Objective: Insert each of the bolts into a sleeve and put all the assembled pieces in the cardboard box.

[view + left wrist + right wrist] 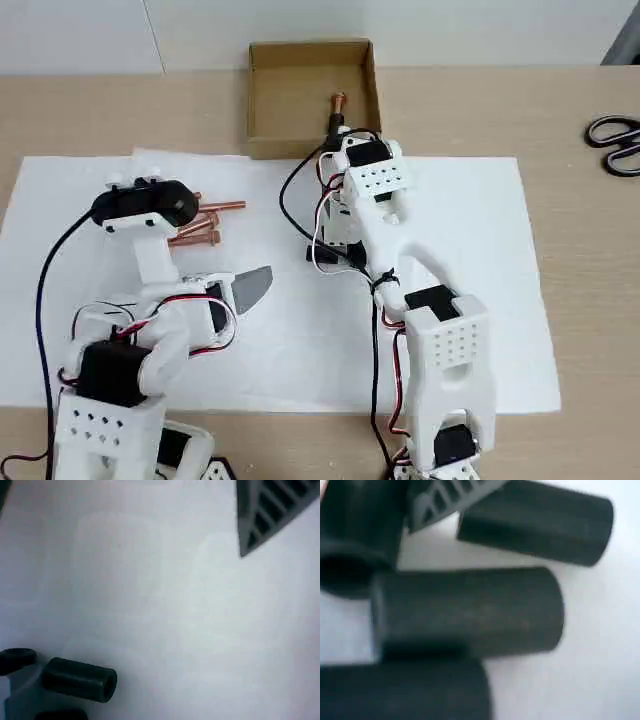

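Worryingly, the right gripper, opening impossible to tell, is hanging low over sleeves bunched together on the centre paper, so closing is risking rolling neighbours away, while the left gripper is gaping wide, clasping nothing.

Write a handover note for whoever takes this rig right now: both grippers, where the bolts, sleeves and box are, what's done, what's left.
Left gripper: jaws look open, over the white paper, with one sleeve lying right beside it.
Right gripper: low over the loose sleeves; state unclear.
Loose bolts: a few piled on the paper beside the left arm.
Done: one bolt is in the cardboard box, seemingly with a sleeve on it.
Left: fit the loose bolts into sleeves and box them.
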Tool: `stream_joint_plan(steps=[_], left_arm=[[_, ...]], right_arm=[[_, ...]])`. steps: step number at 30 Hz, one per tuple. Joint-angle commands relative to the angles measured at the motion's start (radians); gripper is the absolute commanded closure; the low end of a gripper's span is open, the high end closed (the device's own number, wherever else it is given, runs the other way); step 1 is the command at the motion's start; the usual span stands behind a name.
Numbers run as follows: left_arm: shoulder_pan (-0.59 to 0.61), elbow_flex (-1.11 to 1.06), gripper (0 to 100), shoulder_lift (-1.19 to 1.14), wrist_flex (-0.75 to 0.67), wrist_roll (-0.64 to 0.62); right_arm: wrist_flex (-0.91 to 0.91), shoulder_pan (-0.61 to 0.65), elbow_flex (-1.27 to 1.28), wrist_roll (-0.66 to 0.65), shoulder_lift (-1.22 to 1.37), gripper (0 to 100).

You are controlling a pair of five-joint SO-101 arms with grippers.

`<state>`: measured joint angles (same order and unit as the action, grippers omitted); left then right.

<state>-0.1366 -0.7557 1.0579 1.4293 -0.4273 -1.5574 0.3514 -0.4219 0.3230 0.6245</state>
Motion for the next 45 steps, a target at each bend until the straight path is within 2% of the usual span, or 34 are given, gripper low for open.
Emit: stream_joint_plan(steps=[1,4,8,14,24,26,30,31,40,45], left_arm=[[-0.002,0.007,70,0.003,0.003,0.005],[-0.002,0.007,70,0.003,0.003,0.006],[-0.002,0.007,70,0.003,0.003,0.006],[-0.002,0.012,70,0.003,0.003,0.006],[-0.002,0.012,70,0.003,0.003,0.008],[-0.002,0.012,70,0.003,0.003,0.008],[-0.002,0.012,70,0.003,0.003,0.008],[-0.002,0.012,70,0.003,0.003,0.008],[-0.002,0.012,70,0.003,0.003,0.008],[-0.002,0.012,70,0.003,0.003,0.008]], right_arm=[[0.007,-0.002,0.0,0.006,-0.002,88.0],[-0.005,0.001,0.003,0.005,0.001,90.6],[-0.024,-0.001,0.002,0.005,-0.005,99.5],[-0.068,-0.002,-0.015,0.005,-0.012,99.5],[-0.111,-0.088,-0.04,0.005,-0.148,99.5],[-0.111,-0.09,-0.04,-0.032,-0.14,99.5],[-0.111,-0.09,-0.038,-0.275,-0.082,99.5],[-0.111,-0.087,-0.038,-0.299,-0.062,99.5],[-0.111,-0.091,-0.038,-0.305,0.022,99.2],[-0.111,-0.087,-0.038,-0.307,0.018,90.1]])
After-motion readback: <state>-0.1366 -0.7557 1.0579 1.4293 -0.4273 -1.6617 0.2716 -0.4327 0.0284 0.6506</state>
